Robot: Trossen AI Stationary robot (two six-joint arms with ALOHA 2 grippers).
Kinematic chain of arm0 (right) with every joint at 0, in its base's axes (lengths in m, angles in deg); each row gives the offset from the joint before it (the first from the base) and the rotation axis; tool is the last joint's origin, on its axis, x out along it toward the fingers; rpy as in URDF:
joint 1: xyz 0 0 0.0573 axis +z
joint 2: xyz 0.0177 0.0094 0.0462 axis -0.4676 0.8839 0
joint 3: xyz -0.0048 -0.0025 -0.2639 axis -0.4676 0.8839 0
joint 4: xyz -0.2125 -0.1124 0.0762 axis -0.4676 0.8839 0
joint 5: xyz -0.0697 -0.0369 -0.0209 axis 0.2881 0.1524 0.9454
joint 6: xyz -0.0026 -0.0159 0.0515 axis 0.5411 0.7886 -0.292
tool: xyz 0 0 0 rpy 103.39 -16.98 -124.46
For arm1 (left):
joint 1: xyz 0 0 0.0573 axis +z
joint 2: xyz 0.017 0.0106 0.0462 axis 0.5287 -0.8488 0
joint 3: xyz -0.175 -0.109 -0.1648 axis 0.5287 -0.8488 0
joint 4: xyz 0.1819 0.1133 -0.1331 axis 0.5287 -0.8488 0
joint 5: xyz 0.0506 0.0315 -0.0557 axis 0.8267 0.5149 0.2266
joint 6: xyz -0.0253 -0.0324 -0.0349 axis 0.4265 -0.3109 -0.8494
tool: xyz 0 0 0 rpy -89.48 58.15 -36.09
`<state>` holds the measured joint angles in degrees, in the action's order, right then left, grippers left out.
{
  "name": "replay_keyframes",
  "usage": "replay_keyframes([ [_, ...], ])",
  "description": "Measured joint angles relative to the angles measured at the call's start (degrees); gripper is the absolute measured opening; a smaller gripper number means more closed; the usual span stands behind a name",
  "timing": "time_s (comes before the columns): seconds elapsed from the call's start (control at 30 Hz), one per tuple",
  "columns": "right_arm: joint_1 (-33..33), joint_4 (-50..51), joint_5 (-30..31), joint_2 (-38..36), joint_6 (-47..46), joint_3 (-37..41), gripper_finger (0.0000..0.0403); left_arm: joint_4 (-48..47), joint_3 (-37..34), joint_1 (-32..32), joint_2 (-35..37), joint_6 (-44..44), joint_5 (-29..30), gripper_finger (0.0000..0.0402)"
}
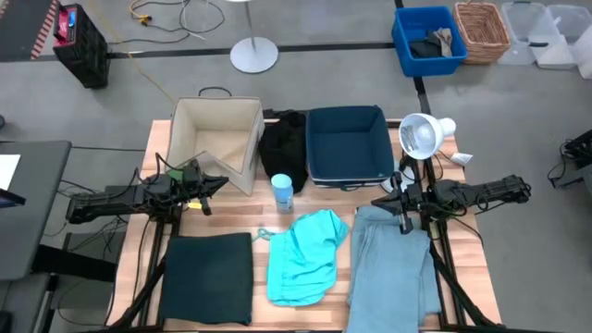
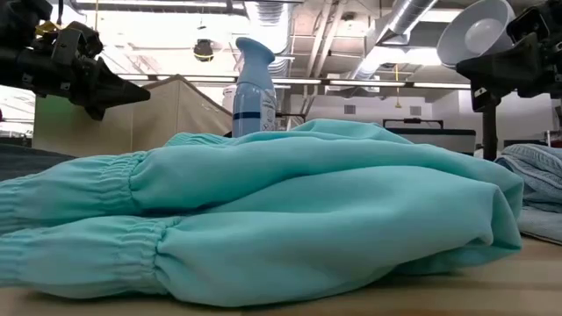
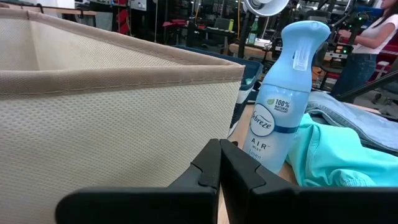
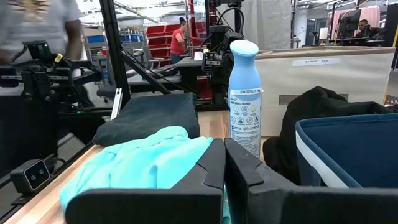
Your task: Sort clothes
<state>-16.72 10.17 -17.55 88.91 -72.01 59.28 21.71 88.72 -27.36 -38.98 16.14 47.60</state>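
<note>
Four clothes are on the wooden table. A dark green one lies folded flat at the near left. A turquoise one lies crumpled at the near middle, and pale grey-blue trousers lie at the near right. A black one is bunched between the beige box and the navy bin. My left gripper hovers shut at the beige box's near wall, pointing toward the table's right. My right gripper hovers shut above the trousers' far end, pointing left. Neither touches anything.
A pale blue spray bottle stands upright between the two grippers, just beyond the turquoise garment. A white lamp stands at the far right by the navy bin. People stand beyond the table. A blue crate sits on the floor behind.
</note>
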Motion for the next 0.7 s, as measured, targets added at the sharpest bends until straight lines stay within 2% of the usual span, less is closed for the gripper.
replay_keyframes([
  [0.43,0.0,0.0,0.0,0.0,0.0,0.0,0.002,0.5,0.0,0.0,0.0,-1.2,0.0,0.0],
  [0.5,0.0,0.0,0.0,0.0,0.0,0.0,0.002,1.7,0.0,0.0,0.0,-7.3,0.0,0.0],
  [0.63,0.0,0.0,0.0,0.0,0.0,0.0,0.002,6.8,-0.2,0.0,0.0,-30.5,0.4,0.0],
  [0.7,0.0,0.0,0.0,0.0,0.0,0.0,0.002,9.8,-0.5,0.0,0.0,-36.5,3.1,0.0],
])
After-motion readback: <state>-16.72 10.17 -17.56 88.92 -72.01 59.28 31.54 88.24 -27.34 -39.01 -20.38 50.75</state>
